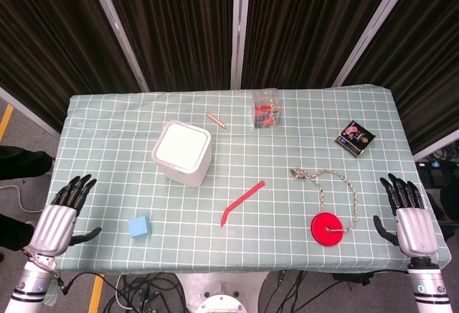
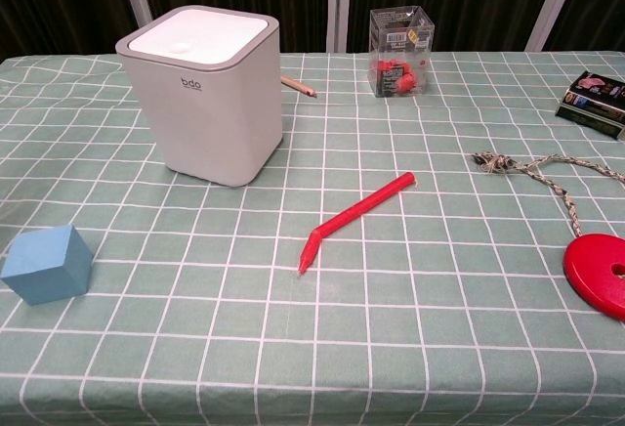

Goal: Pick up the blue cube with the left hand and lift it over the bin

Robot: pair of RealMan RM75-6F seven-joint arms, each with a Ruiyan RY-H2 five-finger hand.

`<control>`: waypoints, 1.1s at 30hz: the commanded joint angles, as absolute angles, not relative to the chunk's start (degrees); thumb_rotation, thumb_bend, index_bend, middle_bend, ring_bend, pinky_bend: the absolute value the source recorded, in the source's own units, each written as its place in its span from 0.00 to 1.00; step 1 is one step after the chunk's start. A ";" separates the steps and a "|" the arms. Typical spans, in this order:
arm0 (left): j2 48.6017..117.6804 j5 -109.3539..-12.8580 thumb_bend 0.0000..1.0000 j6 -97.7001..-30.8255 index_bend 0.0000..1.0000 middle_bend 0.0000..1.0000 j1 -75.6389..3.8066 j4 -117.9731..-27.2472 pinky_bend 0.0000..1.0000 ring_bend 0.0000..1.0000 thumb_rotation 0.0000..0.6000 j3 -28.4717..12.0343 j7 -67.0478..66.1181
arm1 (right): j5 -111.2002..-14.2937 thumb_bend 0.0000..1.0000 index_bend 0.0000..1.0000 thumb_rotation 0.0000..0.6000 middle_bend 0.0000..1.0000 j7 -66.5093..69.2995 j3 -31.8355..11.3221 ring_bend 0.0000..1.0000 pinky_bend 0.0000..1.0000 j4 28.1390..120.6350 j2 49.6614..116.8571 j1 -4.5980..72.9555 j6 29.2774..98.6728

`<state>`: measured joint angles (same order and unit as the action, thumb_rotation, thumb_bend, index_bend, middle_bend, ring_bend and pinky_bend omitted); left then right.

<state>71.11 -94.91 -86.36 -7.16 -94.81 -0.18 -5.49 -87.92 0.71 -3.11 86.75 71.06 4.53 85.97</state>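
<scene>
Your left hand (image 1: 59, 221) is empty, fingers spread; approach carelessly and you knock the blue cube (image 1: 139, 226) off the bench (image 1: 301, 133) edge.

Blue cube (image 1: 140, 227), white bin (image 1: 183, 153), green-checked tablecloth (image 1: 129, 123).

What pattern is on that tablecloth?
Pale green tablecloth with a white grid; clearest in the chest view.

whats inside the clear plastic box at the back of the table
The clear box holds small red pieces, heaped at its bottom, with a printed label higher on its wall. What the pieces are is too small to tell, and the label hides part of the inside.
</scene>
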 commanded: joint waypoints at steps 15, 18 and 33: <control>70.53 -90.29 0.02 -62.99 0.02 0.04 -29.02 -99.10 0.16 0.00 1.00 -11.81 -13.77 | -86.45 0.29 0.00 1.00 0.00 1.47 -3.29 0.00 0.00 84.96 71.90 4.75 84.59; 71.28 -87.23 0.02 -59.27 0.02 0.05 -31.52 -98.25 0.16 0.00 1.00 -12.40 -15.21 | -86.23 0.29 0.00 1.00 0.00 1.95 -3.33 0.00 0.00 84.42 72.05 4.79 84.36; 72.56 -81.20 0.02 -54.46 0.02 0.23 -35.02 -97.53 0.15 0.00 1.00 -9.53 -17.14 | -86.33 0.29 0.00 1.00 0.00 3.00 -3.40 0.00 0.00 83.30 72.36 4.88 84.36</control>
<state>72.51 -81.21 -54.41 -34.96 -97.52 -9.62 -17.20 -86.32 3.01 -3.40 83.30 72.36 4.87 84.36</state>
